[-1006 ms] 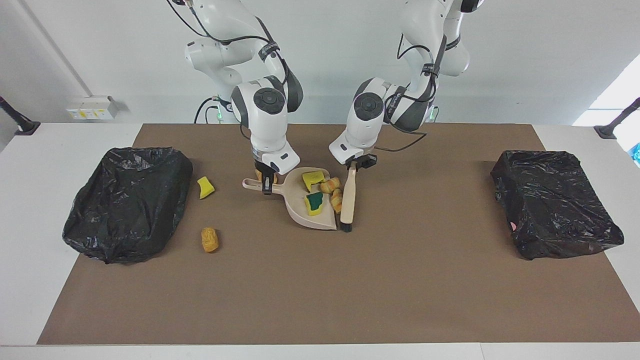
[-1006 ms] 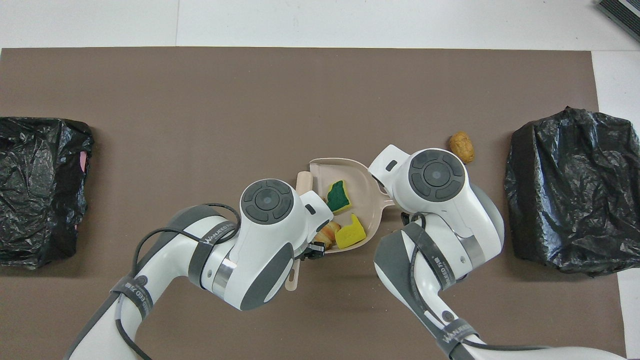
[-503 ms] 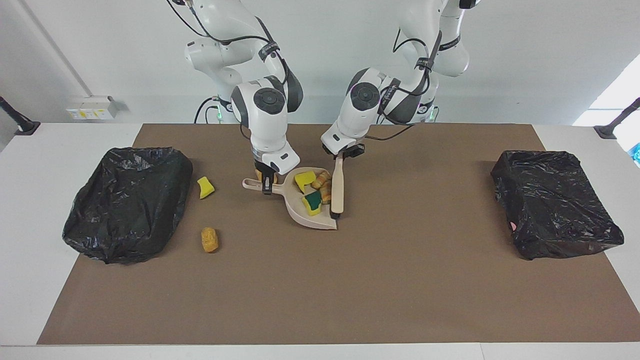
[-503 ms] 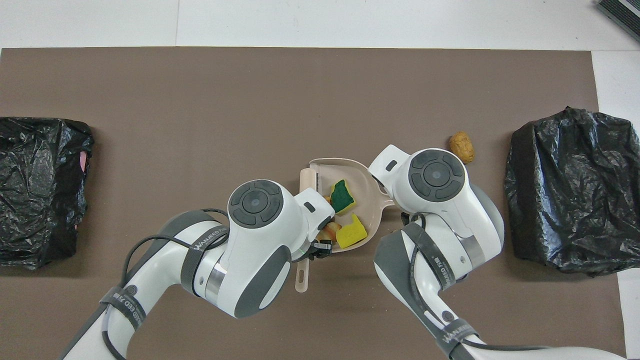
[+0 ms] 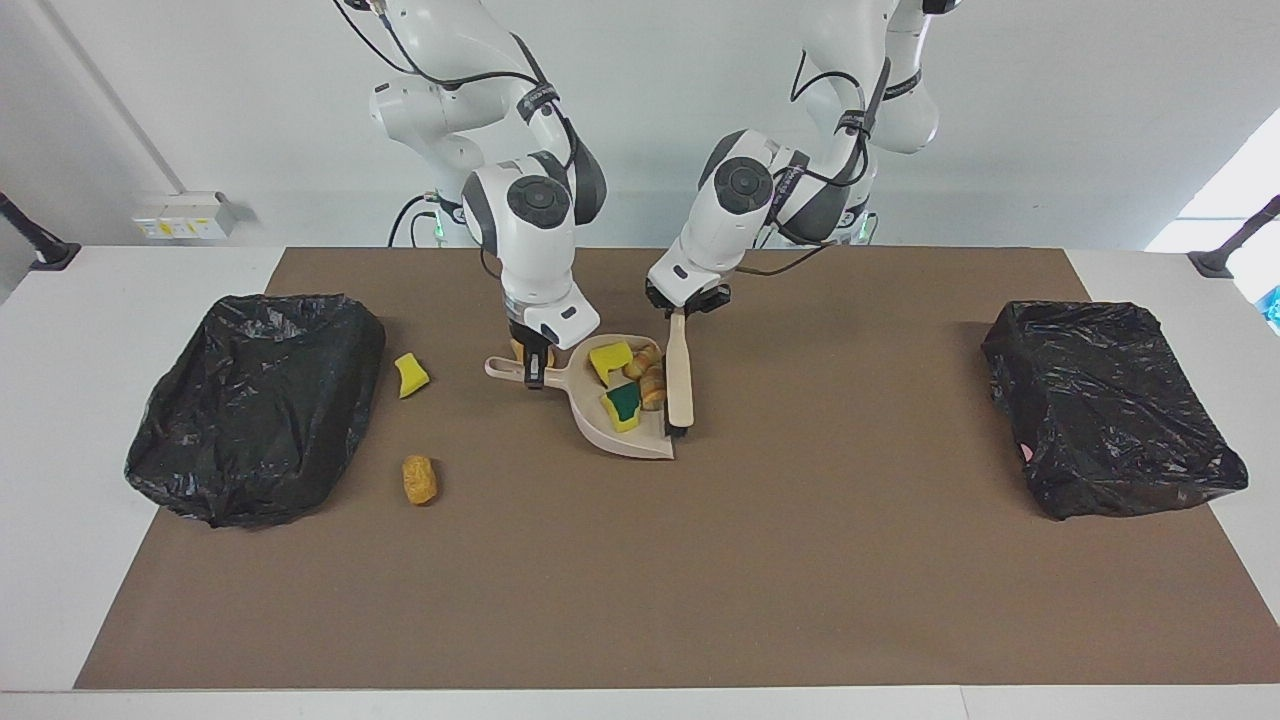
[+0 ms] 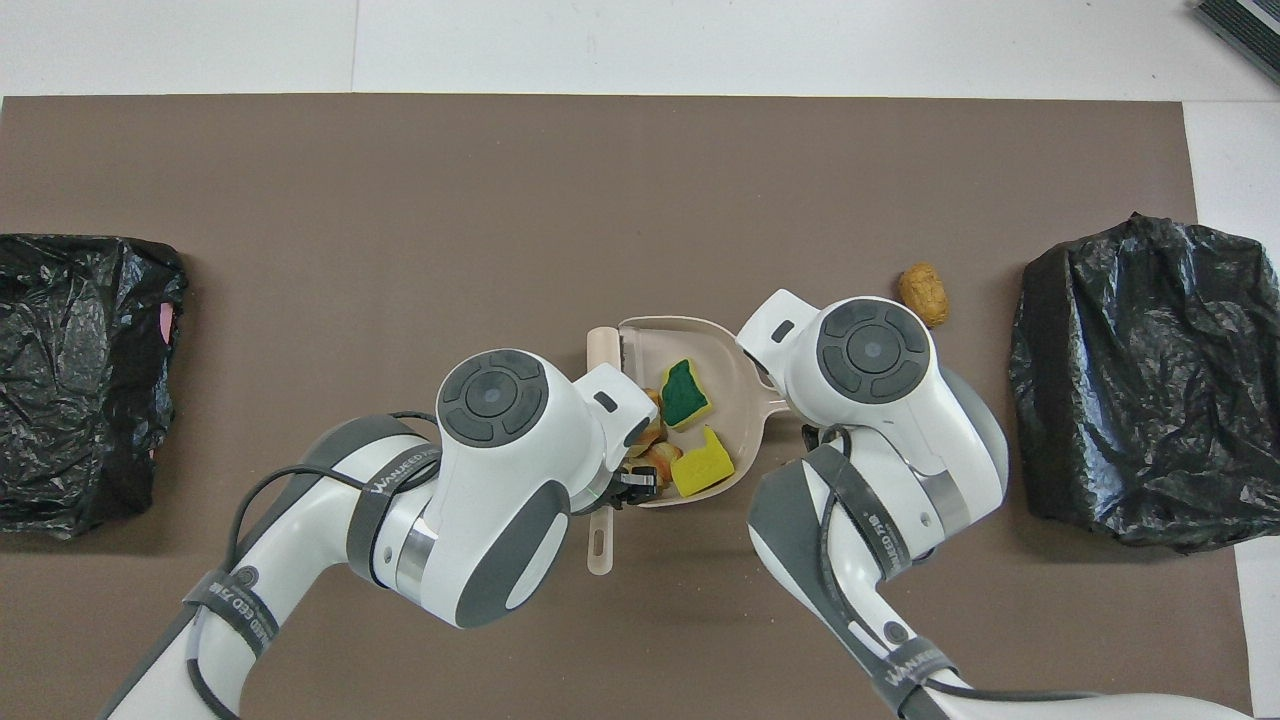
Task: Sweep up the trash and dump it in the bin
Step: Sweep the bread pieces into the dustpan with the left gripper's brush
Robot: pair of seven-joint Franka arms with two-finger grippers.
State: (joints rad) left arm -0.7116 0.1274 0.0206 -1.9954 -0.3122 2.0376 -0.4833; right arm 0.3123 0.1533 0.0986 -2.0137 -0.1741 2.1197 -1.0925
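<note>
The left pincer point(image 5: 681, 310) was clamped shut on the handle of the hand brush point(image 5: 681, 375), which lay along the open side of the dustpan point(image 5: 622, 440) with its long axis running away from the robots and its bristles at the pan's lip. The right pincer point(image 5: 531, 362) was closed on the dustpan's handle, keeping the pan flat on the desk point(image 5: 640, 560). Inside the pan, beside the brush, sat part of the trash point(image 5: 628, 385): two yellow sponge chunks and some bread pieces.

One loose sponge chunk point(image 5: 410, 375) and one bread piece point(image 5: 419, 479) lay toward the right arm's end, near that end's black bin bag point(image 5: 255, 405); the right arm seemed nearer to both. The other bin bag point(image 5: 1110, 405) sat at the left arm's end.

From overhead the right arm hid its pincer, the left pincer was partly in view, and the loose sponge chunk was covered.
</note>
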